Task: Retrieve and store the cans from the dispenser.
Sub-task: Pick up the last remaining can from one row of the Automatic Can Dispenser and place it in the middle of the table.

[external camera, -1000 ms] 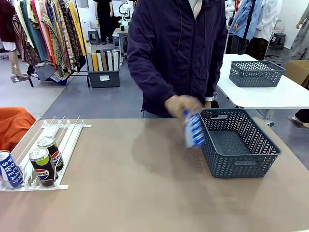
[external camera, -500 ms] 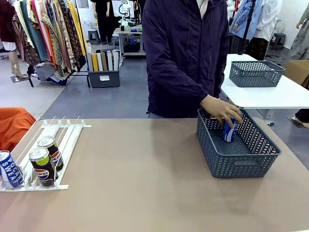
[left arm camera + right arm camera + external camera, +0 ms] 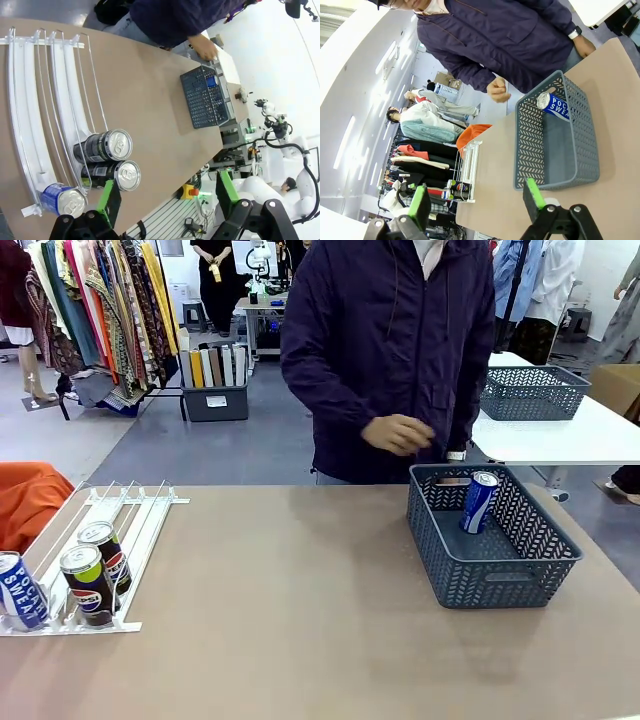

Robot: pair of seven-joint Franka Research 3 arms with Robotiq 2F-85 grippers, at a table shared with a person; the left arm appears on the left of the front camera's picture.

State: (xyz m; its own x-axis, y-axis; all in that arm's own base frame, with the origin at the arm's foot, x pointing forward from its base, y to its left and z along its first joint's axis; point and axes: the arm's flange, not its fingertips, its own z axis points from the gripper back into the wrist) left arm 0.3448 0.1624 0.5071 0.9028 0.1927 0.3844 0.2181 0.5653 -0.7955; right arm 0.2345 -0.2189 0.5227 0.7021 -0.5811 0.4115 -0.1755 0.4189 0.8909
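The left claw [image 3: 166, 181] and the right claw [image 3: 476, 190] hang with jaws apart, holding nothing, above the table [image 3: 300, 640]. Two Pepsi cans [image 3: 88, 585] and a Pocari Sweat can [image 3: 20, 590] sit at the near end of the sloped dispenser [image 3: 135, 515], rolled against its stoppers. Far right, a second Pocari Sweat can [image 3: 479, 502] leans inside the grey basket [image 3: 500, 580]. The person's hand [image 3: 395, 433], which gripped it half a second ago, has let go and lifted away.

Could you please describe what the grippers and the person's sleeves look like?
Both the left gripper and the right gripper have black bodies and fingers with bright green pads. The person wears a dark purple jacket with long sleeves reaching the wrists.
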